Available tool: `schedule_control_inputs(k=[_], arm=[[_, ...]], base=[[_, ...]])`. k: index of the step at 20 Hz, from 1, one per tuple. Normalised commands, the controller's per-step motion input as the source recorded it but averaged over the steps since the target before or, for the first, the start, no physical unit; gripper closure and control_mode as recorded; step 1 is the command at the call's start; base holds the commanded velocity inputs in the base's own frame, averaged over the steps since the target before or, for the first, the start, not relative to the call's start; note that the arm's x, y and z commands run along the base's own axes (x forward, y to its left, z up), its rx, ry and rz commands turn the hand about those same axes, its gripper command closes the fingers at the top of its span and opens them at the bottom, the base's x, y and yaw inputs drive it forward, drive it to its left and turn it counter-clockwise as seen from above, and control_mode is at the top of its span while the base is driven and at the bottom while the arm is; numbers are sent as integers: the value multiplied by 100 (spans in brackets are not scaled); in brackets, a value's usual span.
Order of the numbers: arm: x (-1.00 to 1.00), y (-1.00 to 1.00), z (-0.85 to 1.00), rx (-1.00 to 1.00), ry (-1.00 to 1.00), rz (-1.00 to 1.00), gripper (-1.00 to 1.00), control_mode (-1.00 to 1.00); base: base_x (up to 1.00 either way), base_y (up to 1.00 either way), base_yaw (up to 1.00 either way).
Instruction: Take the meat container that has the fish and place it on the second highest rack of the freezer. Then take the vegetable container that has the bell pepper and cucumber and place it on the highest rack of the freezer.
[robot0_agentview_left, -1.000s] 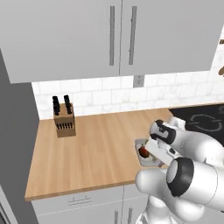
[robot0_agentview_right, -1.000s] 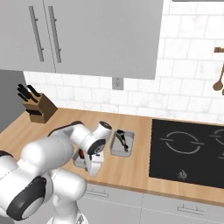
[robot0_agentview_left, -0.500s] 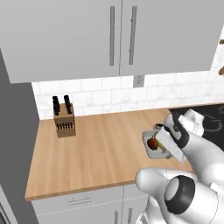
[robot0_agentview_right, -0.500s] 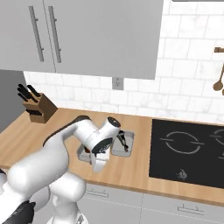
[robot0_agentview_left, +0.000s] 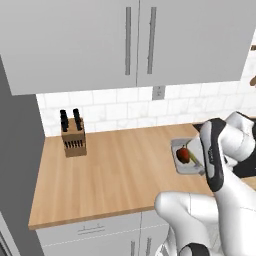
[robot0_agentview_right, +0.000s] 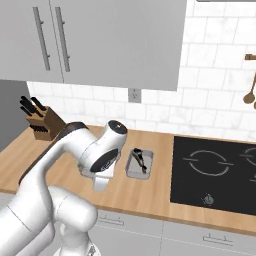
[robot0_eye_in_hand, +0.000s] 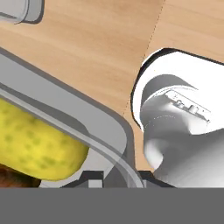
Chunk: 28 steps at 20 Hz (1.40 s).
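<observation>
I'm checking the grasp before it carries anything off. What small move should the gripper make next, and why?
Probably a short, straight lift higher. The gripper's tips flank the rim of the vegetable container, apparently closed on it, while it hangs above the counter with the cucumber inside. The fish container stands close beside it, so rising vertically should avoid a knock.

No readable text, label, brand, number or sign stood on anything in these views, not on the cupboard doors, the wall tiles or the desk.
</observation>
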Motion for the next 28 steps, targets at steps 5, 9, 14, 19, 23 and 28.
schedule_control_inputs(k=[5, 9, 14, 19, 23, 28], arm=[[-31, 12, 79, 0, 0, 0, 100, -100], [-46, 23, 69, 4, 0, 0, 100, -100], [-29, 26, 58, 6, 0, 0, 100, -100], [-35, 23, 48, 11, 0, 0, 100, -100], [-24, 27, 42, 10, 0, 0, 100, -100], [-9, 18, 26, 1, 0, 0, 100, -100]], base=[[0, 0, 0], [0, 0, 0], [0, 0, 0], [0, 0, 0], [0, 0, 0], [0, 0, 0]])
